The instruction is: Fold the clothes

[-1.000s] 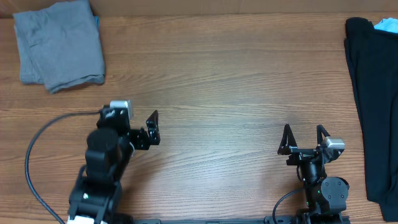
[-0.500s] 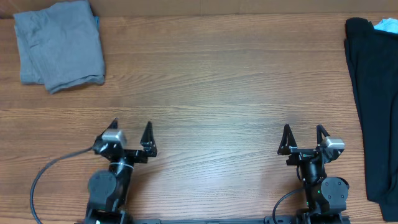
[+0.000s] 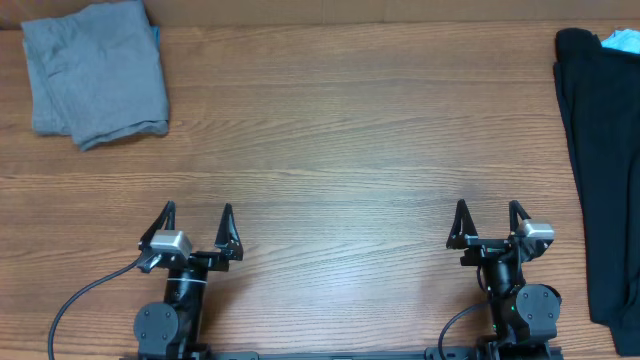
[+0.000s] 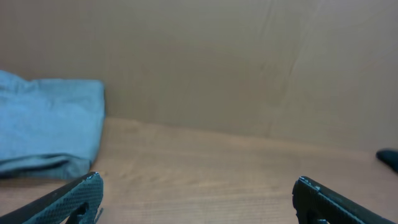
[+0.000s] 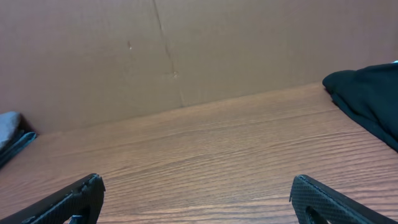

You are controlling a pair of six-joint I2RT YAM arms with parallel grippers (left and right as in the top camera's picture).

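The grey garment (image 3: 95,72) lies folded in a compact bundle at the table's far left corner; it also shows in the left wrist view (image 4: 50,127) at the left. My left gripper (image 3: 196,214) is open and empty near the front edge at the left, far from the garment. My right gripper (image 3: 490,211) is open and empty near the front edge at the right. In both wrist views the fingertips (image 4: 87,193) (image 5: 87,193) stand wide apart over bare wood.
A long black garment (image 3: 600,160) lies along the right edge, with a bit of light-blue cloth (image 3: 622,41) at its far end. A brown cardboard wall (image 5: 186,50) runs along the back of the wooden table (image 3: 350,130).
My left arm has drawn back toward the front edge and turned its gripper to face straight away from me. The right arm has not moved.
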